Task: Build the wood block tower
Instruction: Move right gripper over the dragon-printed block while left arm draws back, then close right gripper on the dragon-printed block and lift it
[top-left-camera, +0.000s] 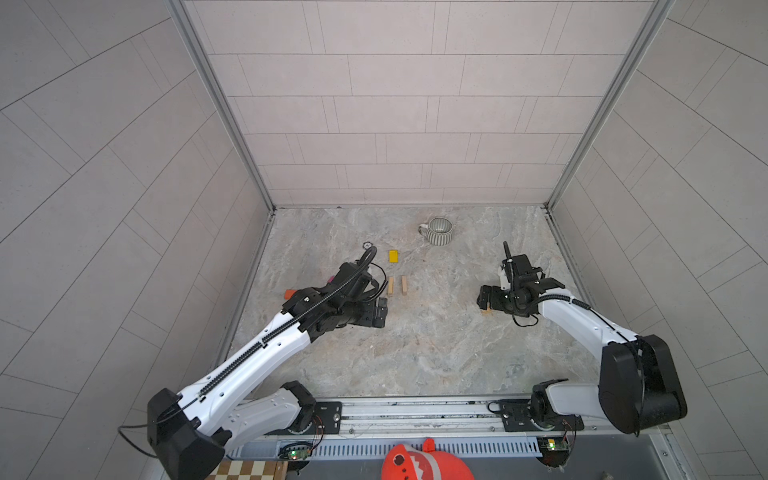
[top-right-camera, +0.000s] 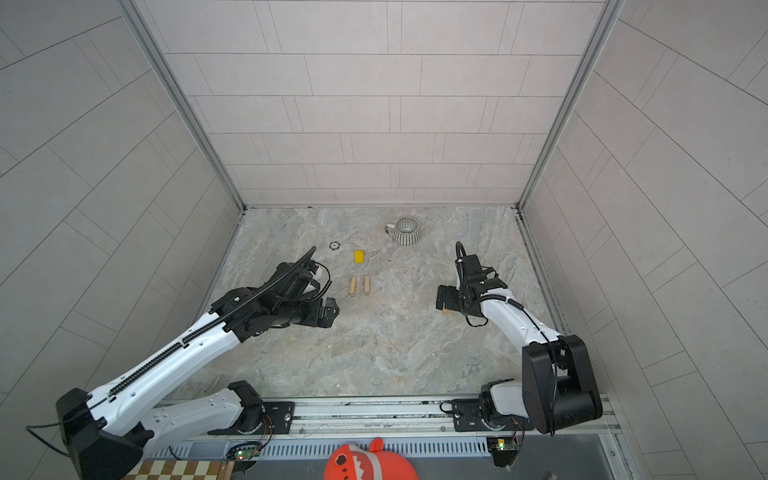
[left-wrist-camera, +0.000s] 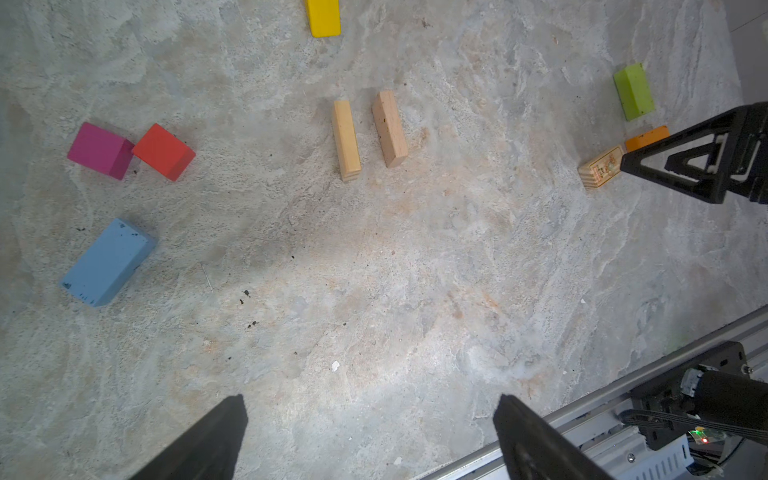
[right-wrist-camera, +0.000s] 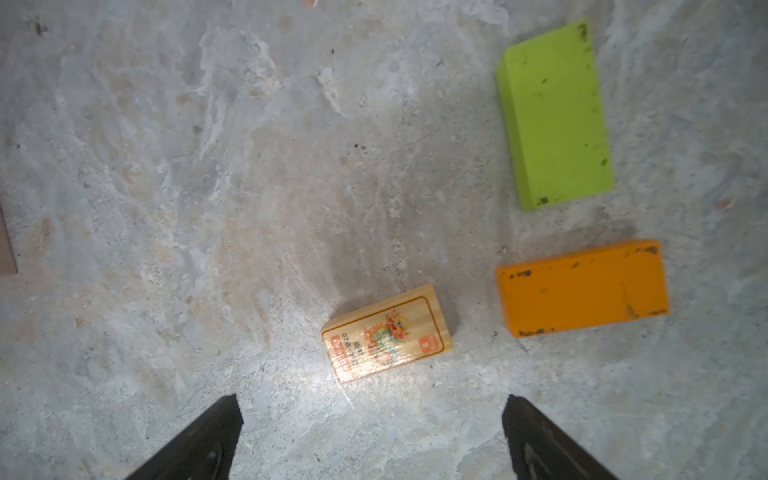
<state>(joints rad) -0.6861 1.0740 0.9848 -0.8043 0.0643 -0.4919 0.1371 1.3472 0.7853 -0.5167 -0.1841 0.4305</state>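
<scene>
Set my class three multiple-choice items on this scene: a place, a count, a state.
1. The yellow block lies: A) stacked on another block; B) beyond the plain tan blocks, toward the back wall; C) held aloft.
2. How many plain tan blocks sit side by side? A) one; B) two; C) five.
3. The left end effector and right end effector are: A) open, empty; B) shut on blocks; C) one shut.
1 B: in both top views it lies past the pair.
2 B: the left wrist view shows two parallel.
3 A: jaws spread, nothing between.
</scene>
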